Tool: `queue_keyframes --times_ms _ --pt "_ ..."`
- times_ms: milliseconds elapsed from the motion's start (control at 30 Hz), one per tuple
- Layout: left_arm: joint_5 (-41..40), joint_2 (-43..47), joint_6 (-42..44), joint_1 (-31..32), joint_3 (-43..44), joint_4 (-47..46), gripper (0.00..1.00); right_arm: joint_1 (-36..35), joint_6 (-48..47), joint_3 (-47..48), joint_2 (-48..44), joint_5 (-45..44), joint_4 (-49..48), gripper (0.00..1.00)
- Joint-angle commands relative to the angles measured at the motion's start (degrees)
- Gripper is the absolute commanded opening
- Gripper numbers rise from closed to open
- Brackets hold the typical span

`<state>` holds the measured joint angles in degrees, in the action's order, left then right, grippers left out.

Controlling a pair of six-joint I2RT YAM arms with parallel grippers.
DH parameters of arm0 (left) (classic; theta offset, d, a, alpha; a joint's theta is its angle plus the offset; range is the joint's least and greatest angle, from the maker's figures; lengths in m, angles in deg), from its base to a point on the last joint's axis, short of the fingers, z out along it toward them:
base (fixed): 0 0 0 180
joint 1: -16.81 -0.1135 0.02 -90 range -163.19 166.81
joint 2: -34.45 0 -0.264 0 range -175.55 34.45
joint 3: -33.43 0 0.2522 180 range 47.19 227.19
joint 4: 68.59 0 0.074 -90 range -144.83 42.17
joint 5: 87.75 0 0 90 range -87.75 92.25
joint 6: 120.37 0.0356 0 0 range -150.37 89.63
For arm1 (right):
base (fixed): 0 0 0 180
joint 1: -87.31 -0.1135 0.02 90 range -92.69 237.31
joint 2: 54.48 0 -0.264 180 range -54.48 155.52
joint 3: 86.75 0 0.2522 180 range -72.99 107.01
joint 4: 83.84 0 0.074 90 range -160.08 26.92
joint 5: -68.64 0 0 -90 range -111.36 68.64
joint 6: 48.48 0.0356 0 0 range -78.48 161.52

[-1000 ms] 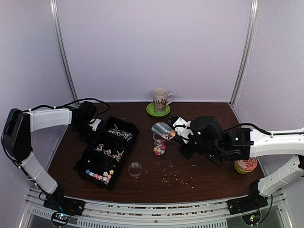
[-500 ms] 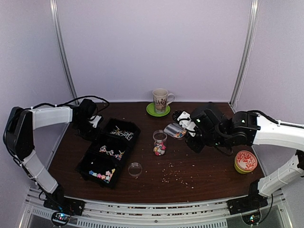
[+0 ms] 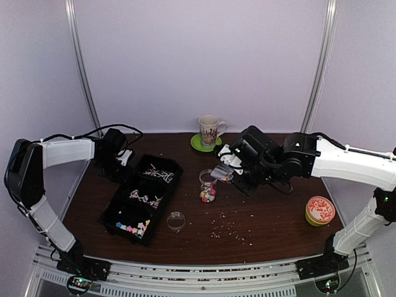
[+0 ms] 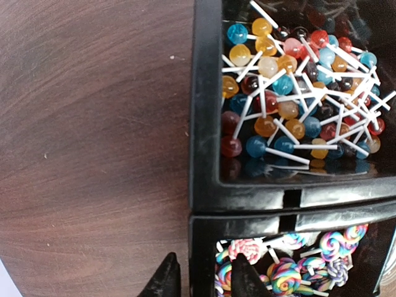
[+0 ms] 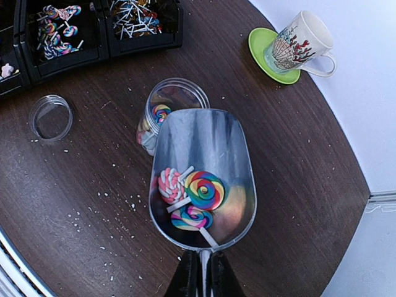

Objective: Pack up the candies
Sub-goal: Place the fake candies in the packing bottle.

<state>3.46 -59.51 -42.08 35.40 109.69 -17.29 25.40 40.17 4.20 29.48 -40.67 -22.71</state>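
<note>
From above, shows the candies (image 3: pixel 142 199) sorted into the three compartments of a black tray (image 3: pixel 115 199) on the left of the counter (image 3: pixel 278 216): pastel star pieces nearest, swirled lollipops in the middle, thin sticks farthest. Shows more of them heaped in a clear jar (image 3: pixel 208 179) at mid-counter, with a scoop (image 3: pixel 224 171) tilted just right of its mouth at the end of the right arm (image 3: pixel 346 164). Hides the left jaws behind the left arm (image 3: pixel 62 153) at the tray's far corner; cannot tell their spread from here.

From the left wrist, looks straight down on two compartments. Finds ball-headed lollipops (image 4: pixel 297 93) in red, blue, amber and pink, white sticks crisscrossed, in the upper one, and rainbow swirls in the lower. Shows the left jaws narrowly apart and astride the tray's outer wall, one fingertip (image 4: pixel 167 281) over bare counter, the other inside the swirl compartment, gripping nothing.

From the right wrist, shows the right jaws clamped on the scoop's thin handle. Finds three swirled lollipops (image 5: pixel 192 195) lying in its bowl, its front lip over the open jar's rim, with more candies inside the jar. Shows a clear lid (image 5: pixel 51 117) flat on the counter to the left, amid pale crumbs (image 5: pixel 117 210).
</note>
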Motion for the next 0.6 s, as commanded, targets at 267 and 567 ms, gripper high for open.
queue_keyframes --times_ms 267,567 --pt "0.96 3.93 -0.82 -0.23 1.27 -1.25 0.50 0.40 -0.51 9.52 6.59 -0.14 8.74 0.00" --pt "1.73 5.39 -1.21 -0.22 1.26 -1.30 0.63 0.43 -0.17 15.67 10.99 -1.21 15.00 0.00"
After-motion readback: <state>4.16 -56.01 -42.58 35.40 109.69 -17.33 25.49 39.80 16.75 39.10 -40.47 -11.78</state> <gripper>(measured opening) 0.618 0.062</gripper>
